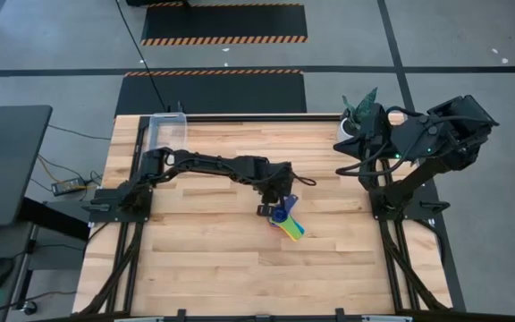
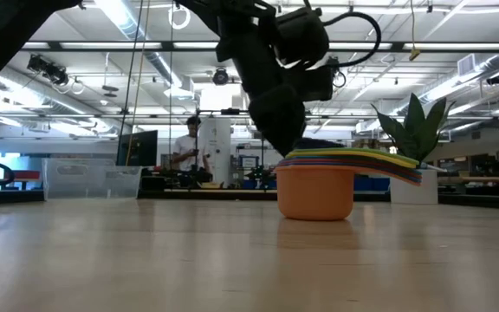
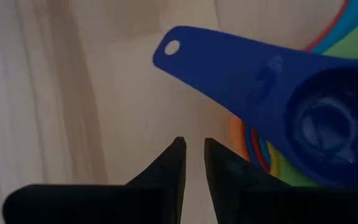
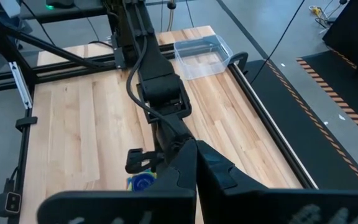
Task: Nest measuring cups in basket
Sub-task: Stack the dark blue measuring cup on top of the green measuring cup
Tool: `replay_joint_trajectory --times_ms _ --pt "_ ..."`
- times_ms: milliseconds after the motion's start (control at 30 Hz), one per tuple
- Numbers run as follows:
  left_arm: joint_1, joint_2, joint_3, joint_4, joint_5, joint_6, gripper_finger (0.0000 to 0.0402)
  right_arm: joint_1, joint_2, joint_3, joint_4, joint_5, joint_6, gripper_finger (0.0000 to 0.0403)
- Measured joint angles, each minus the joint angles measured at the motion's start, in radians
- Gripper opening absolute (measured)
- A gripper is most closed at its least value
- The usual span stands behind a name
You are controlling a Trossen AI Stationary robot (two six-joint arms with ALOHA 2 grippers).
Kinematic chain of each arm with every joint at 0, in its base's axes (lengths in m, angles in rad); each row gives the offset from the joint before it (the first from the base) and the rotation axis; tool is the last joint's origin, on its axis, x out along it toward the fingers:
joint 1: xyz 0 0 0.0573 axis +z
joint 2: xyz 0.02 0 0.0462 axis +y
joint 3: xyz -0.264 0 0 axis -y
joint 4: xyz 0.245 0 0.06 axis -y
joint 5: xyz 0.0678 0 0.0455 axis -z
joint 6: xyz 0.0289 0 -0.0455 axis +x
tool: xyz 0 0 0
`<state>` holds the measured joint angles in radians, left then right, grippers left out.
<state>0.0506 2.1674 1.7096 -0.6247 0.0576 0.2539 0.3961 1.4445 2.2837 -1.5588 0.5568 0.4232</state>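
- Step: cups already nested mid-table, not yet in basket. Left gripper [image 3: 193, 163] hung just beside the cup stack [image 1: 288, 224], jaws nearly shut w/ a slim gap, holding nothing.
- Basket [image 1: 167, 128] sat far-left corner, well apart from stack.
- Next, prob.: grip stack, carry to basket.
- Right gripper [image 4: 196, 167] parked far right, jaws shut, empty.
- Hidden: cup count; lower cups covered by top blue cup [image 3: 278, 99].

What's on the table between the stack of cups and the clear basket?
Only the left arm stretches above that part; the wood under it looks bare between the cups and the basket, seen from above.
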Motion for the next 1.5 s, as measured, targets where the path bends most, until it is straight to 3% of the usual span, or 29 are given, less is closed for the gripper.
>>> replay_joint_trajectory --times_ms 733,967,1133,1267,1500 --pt "-0.037 0.0 0.0 0.131 0.161 0.283 0.0064 0.0 0.0 0.0 0.001 0.003 -0.004 0.0003" --pt "-0.063 0.0 0.053 0.103 0.129 0.337 0.0057 0.0 0.0 0.0 -0.007 0.006 -0.007 0.0003" --pt "-0.086 0.0 0.214 -0.088 0.037 0.305 0.0055 -0.001 0.0 0.0 -0.013 0.03 0.042 0.0003" --pt "-0.112 -0.001 0.365 -0.317 0.035 0.225 0.0055 -0.011 0.0 0.0 -0.013 0.033 0.101 0.0002" --pt "-0.171 -0.002 0.585 -0.628 0.038 0.018 0.0055 0.03 -0.008 -0.002 -0.012 -0.042 0.038 0.0002"
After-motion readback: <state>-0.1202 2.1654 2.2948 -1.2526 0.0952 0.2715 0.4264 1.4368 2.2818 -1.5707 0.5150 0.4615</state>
